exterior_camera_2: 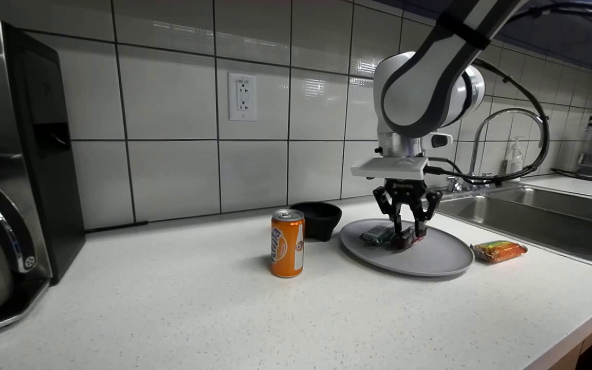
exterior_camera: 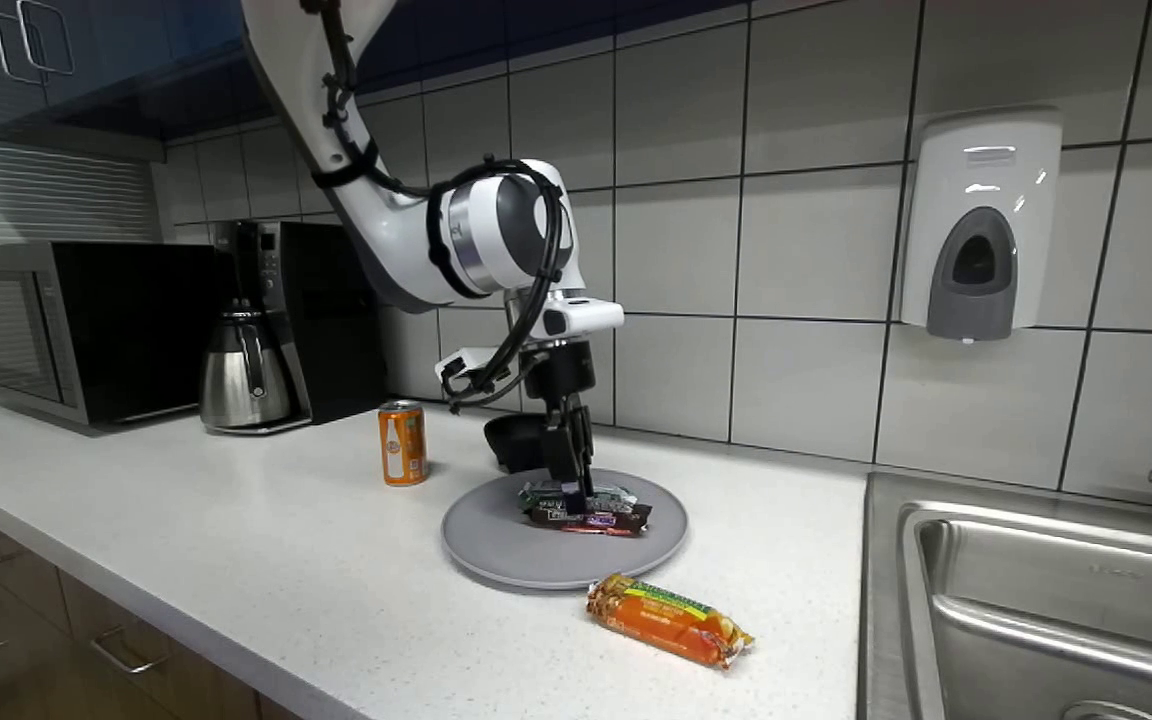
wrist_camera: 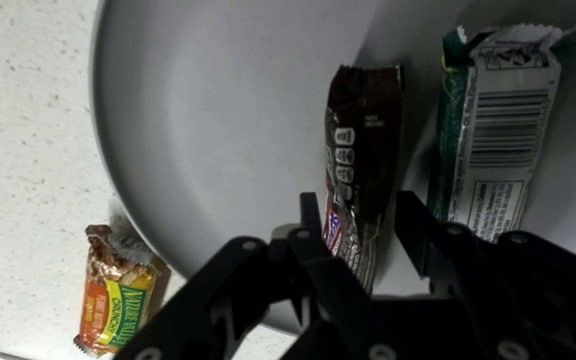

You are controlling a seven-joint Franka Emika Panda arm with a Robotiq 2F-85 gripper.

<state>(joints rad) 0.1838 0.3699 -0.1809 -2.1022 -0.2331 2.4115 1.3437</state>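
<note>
Wrist view is showing the fingers standing spread, a brown-wrapped bar lying between them on a grey plate. A gap is showing on the side facing a green-wrapped bar; the opposite finger is standing too close to judge contact. In both exterior views the plate is resting near the back edge of the table, an orange-wrapped bar lying just beside it, toward the edge by the sink.

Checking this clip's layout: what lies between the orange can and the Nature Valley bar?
In both exterior views, the gray plate lies between the orange can and the Nature Valley bar, with a brown-wrapped bar and a green-wrapped bar on it.
</note>
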